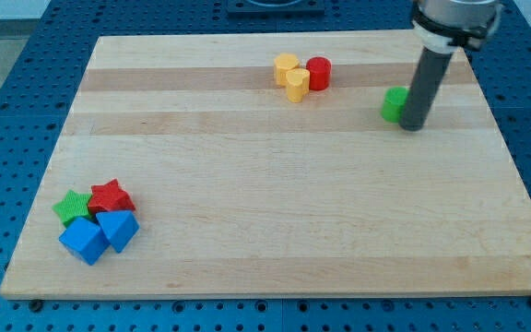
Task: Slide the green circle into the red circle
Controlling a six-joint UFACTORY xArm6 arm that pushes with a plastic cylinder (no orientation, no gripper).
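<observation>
Over on the worktop (275,203), my tip (413,126) presses against the right side of the green circle (394,104) near the view's top right, the red circle (319,73) sits well to its left beside two yellow blocks (291,76), and no pincer shows.

Single arm seen entering from view's top right; only lowest part shown. Pale grey collar cut off by top edge, dark band beneath it. Straight dark rod (425,85) carried below collar, held nearly upright, leaning slightly toward view's left at lower end. My tip (413,126) set down at board level, in view's upper right part. Upper joints not shown.
</observation>
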